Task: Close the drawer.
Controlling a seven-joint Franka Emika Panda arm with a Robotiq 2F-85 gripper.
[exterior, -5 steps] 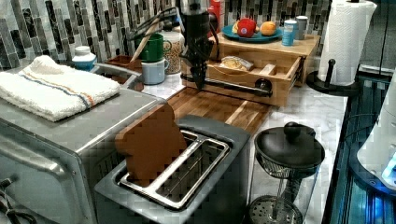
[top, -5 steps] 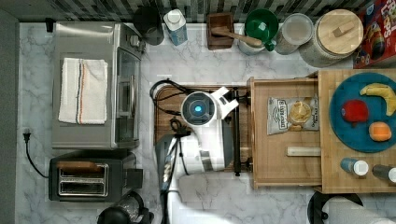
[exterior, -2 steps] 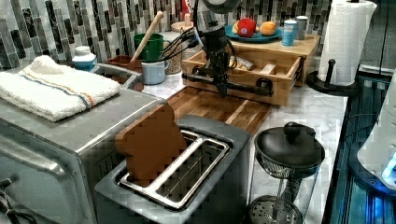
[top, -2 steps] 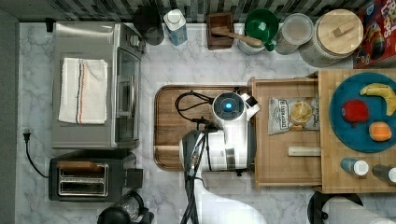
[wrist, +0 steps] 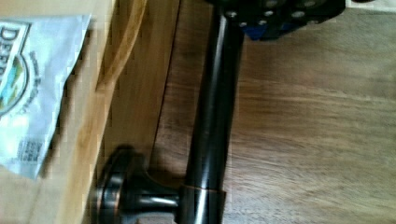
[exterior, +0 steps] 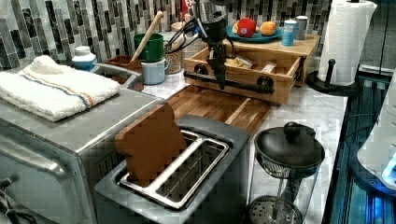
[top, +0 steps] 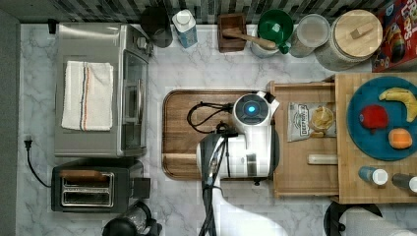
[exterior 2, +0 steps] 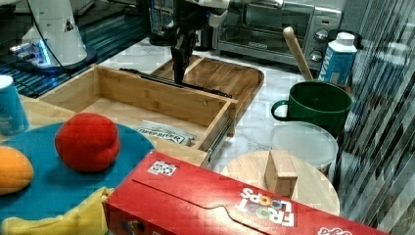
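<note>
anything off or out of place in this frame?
Nothing spilled or damaged. The drawer stands pulled out over the cutting board, with a chip bag lying flat inside. The gripper is at its dark bar handle. The counter is crowded but orderly.

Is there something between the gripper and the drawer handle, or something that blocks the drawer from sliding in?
Nothing visible does. The gripper hangs right at the dark handle bar on the drawer front. Inside, the chip bag and a pale stick lie flat below the rims, so they should not catch.
</note>
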